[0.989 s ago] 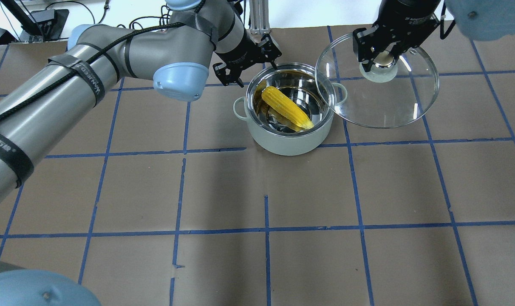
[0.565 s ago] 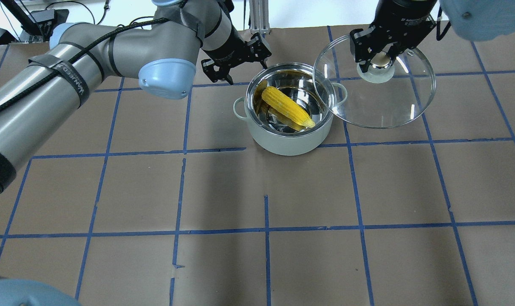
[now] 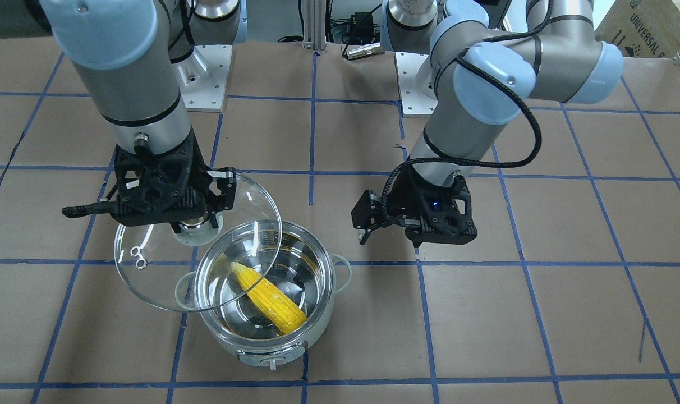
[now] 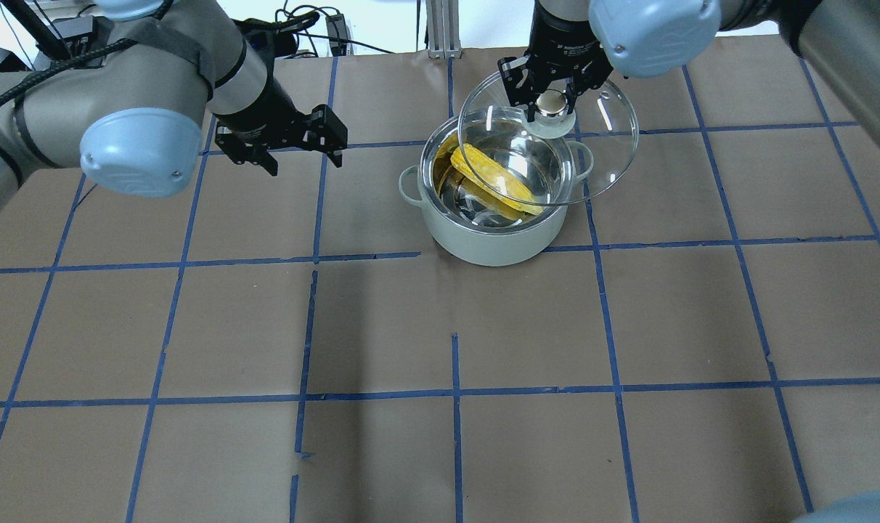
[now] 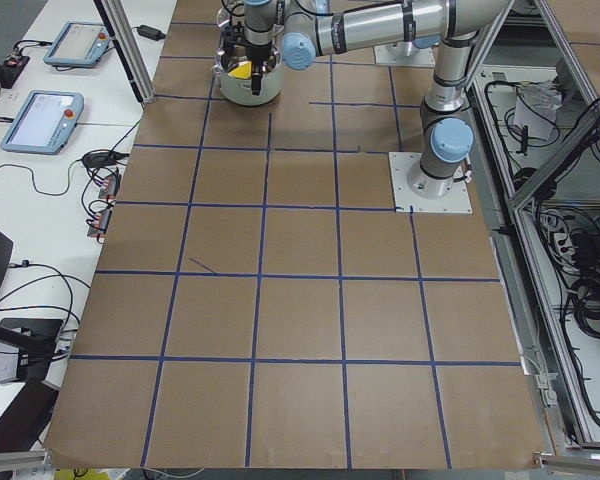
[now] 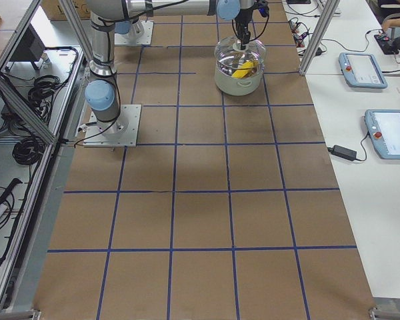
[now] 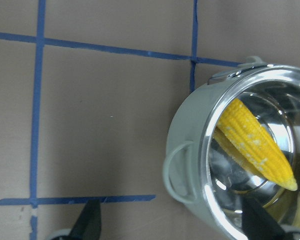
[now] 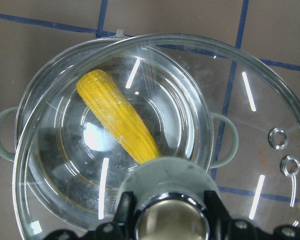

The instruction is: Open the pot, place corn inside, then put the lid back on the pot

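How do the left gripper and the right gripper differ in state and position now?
The left gripper is open and empty; the right gripper is shut on the lid. The left gripper hangs apart from the pot, to its side; the right gripper holds the lid partly over the pot's mouth. Both are black and point down.

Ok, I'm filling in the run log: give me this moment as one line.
corn: in pot | lid: held by right fingers, partly over pot, not seated | left fingers: open, empty
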Motion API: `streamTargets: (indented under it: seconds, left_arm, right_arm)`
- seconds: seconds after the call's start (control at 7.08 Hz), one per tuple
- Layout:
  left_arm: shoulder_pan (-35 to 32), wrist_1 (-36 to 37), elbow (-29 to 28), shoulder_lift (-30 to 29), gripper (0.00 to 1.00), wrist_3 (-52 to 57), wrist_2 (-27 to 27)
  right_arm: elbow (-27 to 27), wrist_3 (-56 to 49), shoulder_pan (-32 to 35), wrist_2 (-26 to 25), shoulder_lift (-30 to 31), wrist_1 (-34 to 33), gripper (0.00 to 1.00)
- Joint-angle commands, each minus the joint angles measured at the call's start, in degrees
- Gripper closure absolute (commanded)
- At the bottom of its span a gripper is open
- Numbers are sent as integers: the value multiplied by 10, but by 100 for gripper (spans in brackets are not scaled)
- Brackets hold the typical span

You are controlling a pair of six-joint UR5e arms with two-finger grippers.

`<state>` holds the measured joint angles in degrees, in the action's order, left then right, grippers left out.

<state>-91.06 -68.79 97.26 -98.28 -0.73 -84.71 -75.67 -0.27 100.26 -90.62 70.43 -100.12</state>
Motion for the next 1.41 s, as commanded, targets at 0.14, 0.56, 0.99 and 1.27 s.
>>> streamTargets:
  seconds: [0.14,0.56,0.99,1.27]
  left_arm:
    - [32,1,72,48,0,56,-62]
    - [97,-72,33,44,0,107,-57]
    - [91,-218,-72,23,0,72,-2]
    - [91,-218,-73,23,0,-11,-6]
  right_arm:
    - [-2,5,5,34,-26,-17,78]
    - [-3,6,11,49,-41,-31,79]
    - [-1,8,21,50,-58,-47,79]
    - [0,8,21,50,-69,-60,79]
